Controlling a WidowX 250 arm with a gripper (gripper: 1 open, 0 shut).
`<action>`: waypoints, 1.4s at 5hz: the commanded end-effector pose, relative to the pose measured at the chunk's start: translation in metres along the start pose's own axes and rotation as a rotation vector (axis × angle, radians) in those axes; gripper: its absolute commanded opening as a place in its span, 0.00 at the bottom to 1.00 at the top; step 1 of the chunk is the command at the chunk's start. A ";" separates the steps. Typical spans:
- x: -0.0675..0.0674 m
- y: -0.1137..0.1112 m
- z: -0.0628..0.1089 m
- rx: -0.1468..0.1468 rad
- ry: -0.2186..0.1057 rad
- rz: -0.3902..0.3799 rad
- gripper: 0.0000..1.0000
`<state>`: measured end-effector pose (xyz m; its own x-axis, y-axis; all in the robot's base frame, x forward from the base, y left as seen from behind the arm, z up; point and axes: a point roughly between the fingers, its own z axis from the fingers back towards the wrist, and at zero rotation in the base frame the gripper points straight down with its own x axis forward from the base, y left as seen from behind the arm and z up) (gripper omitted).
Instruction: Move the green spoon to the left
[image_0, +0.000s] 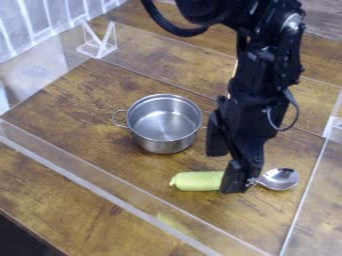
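1. You have the black gripper (227, 166) low over the green spoon (197, 181), its fingers spread wide apart, with nothing visibly held between them.
2. You see one finger at the far side of the spoon's handle and the other across its middle in this view; you cannot tell whether either touches it.
3. Your spoon lies on the wooden tabletop (83, 165), nearer the camera than the steel pot (164, 125) and toward the right of the picture.
4. You can make out the rounded yellow-green handle end on the left and the shiny metal bowl on the right; the gripper hides the part between.
5. Your pot stands upright and open, apart from the spoon, with a small wire handle showing on its left side.
6. You have a clear panel (134, 200) along the near side.
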<state>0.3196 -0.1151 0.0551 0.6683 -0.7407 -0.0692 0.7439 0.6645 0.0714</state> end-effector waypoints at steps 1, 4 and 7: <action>0.004 0.002 0.004 0.029 -0.053 -0.054 1.00; 0.017 0.030 -0.012 0.025 -0.089 -0.093 0.00; 0.027 0.028 -0.016 0.036 -0.127 -0.110 0.00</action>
<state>0.3470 -0.1117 0.0285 0.5950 -0.8037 -0.0080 0.8024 0.5934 0.0626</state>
